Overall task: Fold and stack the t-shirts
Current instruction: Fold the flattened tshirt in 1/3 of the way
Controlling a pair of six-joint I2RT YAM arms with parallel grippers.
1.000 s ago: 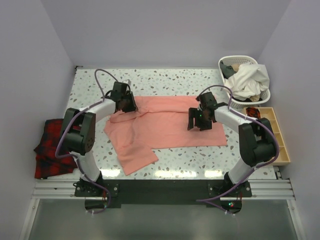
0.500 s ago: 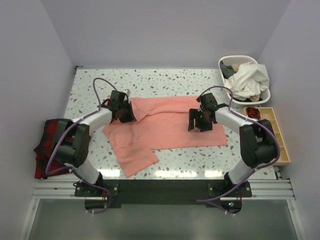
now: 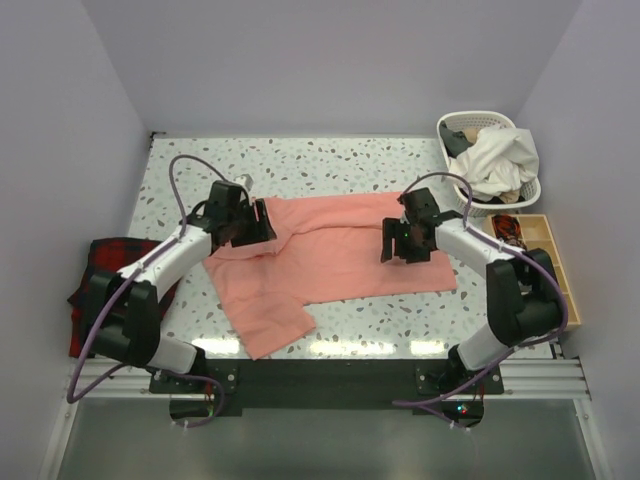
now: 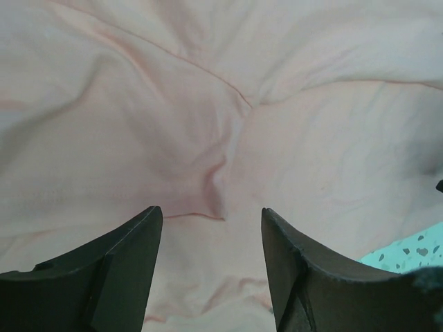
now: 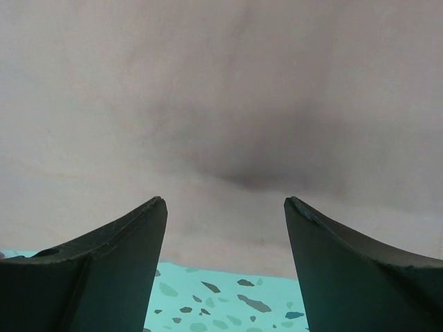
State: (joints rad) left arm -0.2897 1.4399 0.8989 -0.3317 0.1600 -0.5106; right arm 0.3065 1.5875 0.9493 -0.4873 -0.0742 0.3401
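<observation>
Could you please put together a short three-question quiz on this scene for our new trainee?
1. True or false: the left gripper is shut on the t-shirt.
2. Which gripper is nearer the laundry basket?
3. The plaid cloth lies: A in the basket; B at the left edge of the table; C on the t-shirt.
Key: 1 false, its fingers are open; 2 the right gripper; 3 B.
</observation>
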